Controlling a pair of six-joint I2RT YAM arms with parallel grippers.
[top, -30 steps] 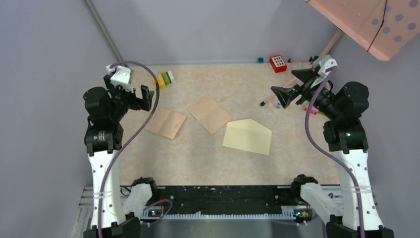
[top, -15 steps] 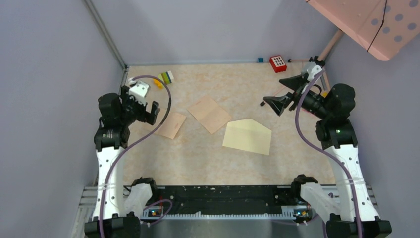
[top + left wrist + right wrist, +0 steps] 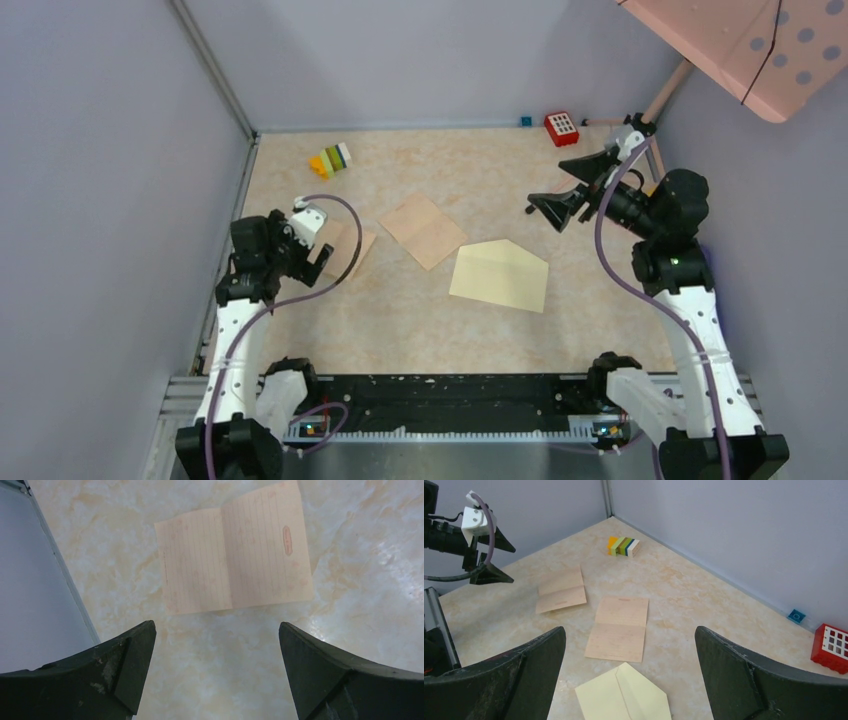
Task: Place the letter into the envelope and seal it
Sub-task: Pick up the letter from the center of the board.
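Two tan folded sheets and the envelope (image 3: 500,275) lie apart on the worktop (image 3: 400,330), and nothing has been tucked in yet. Over the last second the left hand (image 3: 216,627) has swung down from the far left corner and now hangs over the left sheet (image 3: 235,555). Its fingers are spread wide and hold nothing. To me that looks like lining up for a pick, so the job is only starting. The right hand (image 3: 560,187) has drifted slightly back on the far right, equally wide and empty.

The envelope sits right of centre with its pointed flap open towards the far side, just beside the middle sheet (image 3: 423,230). From above, the left hand and its cable cover part of the left sheet. The right wrist view cuts off the envelope's near half. The lined sheet's writing and reddish mark are too faint to read.
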